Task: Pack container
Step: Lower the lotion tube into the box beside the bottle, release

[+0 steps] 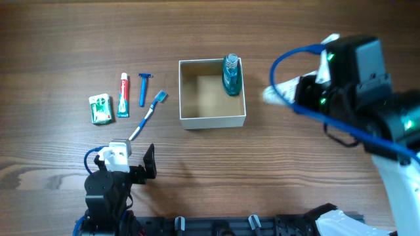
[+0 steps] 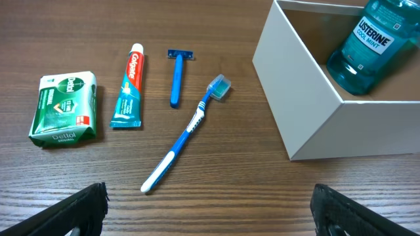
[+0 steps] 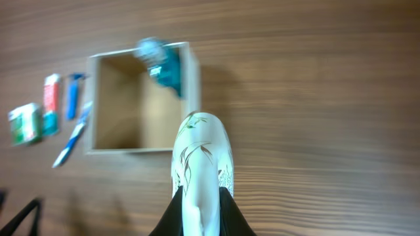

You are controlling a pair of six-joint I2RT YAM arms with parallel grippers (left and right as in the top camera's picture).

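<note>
Pinching a white bottle with a grey leaf print (image 3: 200, 154) between its dark fingers, the right gripper (image 3: 200, 213) hangs to the right of the container (image 1: 213, 120), with the bottle's rounded end pointing toward the container's right wall but apart from it. The container, a square cardboard box with white outer walls and a tan inside, sits open on the wooden table (image 1: 65, 52). A blue-green Listerine mouthwash bottle (image 1: 231, 75) stands upright inside it by the right wall, its cap up; the remaining floor of the container shows bare cardboard. Left of the container, four toiletries lie in a loose row on the wood. The blue-and-white toothbrush (image 2: 187, 134) lies nearest, set at a slant with its bristle head toward the container. Next comes a blue razor (image 2: 177, 75), then a Colgate toothpaste tube (image 2: 129, 88). A green Dettol soap bar (image 2: 64, 108) lies farthest from the container. The left gripper (image 2: 216, 219) waits on the near side of the container and to its left, fingers spread wide with nothing between them.
</note>
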